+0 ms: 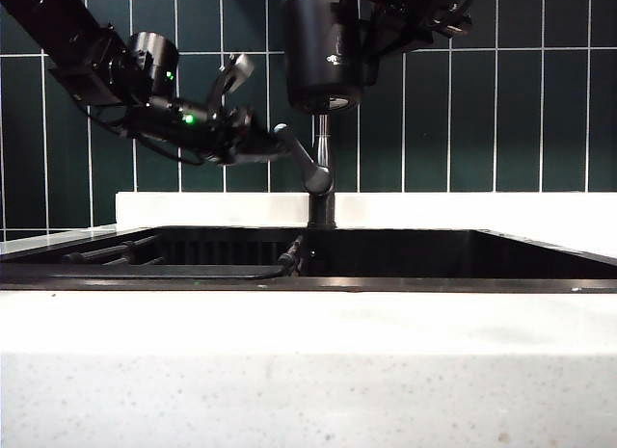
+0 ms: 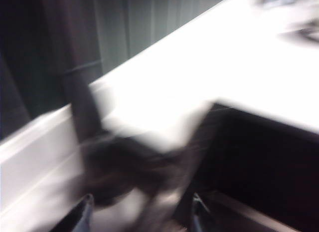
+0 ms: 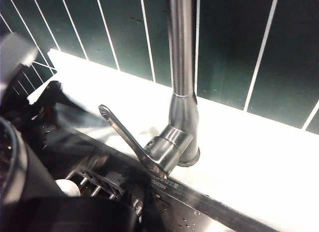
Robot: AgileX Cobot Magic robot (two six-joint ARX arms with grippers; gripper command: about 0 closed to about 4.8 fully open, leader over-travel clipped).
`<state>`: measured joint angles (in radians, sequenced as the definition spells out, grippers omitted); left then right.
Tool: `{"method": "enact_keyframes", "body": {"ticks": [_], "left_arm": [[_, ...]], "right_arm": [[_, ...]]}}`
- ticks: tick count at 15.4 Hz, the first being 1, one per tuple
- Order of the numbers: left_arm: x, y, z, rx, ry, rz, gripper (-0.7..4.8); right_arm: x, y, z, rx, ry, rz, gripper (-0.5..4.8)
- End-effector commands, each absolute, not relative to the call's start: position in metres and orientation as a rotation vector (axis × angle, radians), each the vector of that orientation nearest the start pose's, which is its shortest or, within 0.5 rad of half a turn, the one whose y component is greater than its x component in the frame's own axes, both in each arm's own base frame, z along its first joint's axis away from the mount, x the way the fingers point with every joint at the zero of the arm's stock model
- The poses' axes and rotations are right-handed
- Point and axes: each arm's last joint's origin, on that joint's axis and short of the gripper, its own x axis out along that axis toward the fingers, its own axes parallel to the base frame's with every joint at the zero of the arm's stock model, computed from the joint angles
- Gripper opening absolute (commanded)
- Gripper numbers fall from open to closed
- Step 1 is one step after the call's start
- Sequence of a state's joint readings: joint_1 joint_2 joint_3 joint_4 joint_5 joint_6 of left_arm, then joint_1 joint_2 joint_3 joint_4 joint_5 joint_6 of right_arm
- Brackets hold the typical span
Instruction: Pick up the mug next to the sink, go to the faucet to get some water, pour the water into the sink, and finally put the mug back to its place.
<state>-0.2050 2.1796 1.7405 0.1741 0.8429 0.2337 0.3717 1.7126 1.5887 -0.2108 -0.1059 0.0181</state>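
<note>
Dark green wall tiles point(image 1: 501, 111) with white grout run behind a white speckled countertop point(image 1: 308, 390); lighting's bright and glaring.

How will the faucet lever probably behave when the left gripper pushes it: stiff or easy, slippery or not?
The lever is a long, thin arm raised from the faucet base, so a push near its tip probably turns it easily. Its smooth metal looks slippery, so the left gripper beside it might slide off. The right gripper holds the mug above.
</note>
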Motion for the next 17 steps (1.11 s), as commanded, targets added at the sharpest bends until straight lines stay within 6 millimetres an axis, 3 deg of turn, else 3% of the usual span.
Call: {"method": "enact_keyframes", "body": {"ticks": [1,6,9,17], "left_arm": [[0.489,-0.119,0.254,0.189,0.067,-1.038,2.43],[0.488,-0.121,0.263,0.202,-0.040,-1.118,2.42],[0.484,-0.123,0.270,0.187,-0.121,-1.291,2.41],[0.484,-0.123,0.277,0.151,-0.143,-1.265,2.41]], "right_arm": [[0.369,0.147,0.372,-0.018,0.292,0.467,-0.01],[0.369,0.147,0.372,-0.037,0.288,0.469,-0.01],[0.370,0.146,0.372,-0.047,0.286,0.452,-0.01],[0.370,0.146,0.372,-0.047,0.285,0.452,-0.01]]}}
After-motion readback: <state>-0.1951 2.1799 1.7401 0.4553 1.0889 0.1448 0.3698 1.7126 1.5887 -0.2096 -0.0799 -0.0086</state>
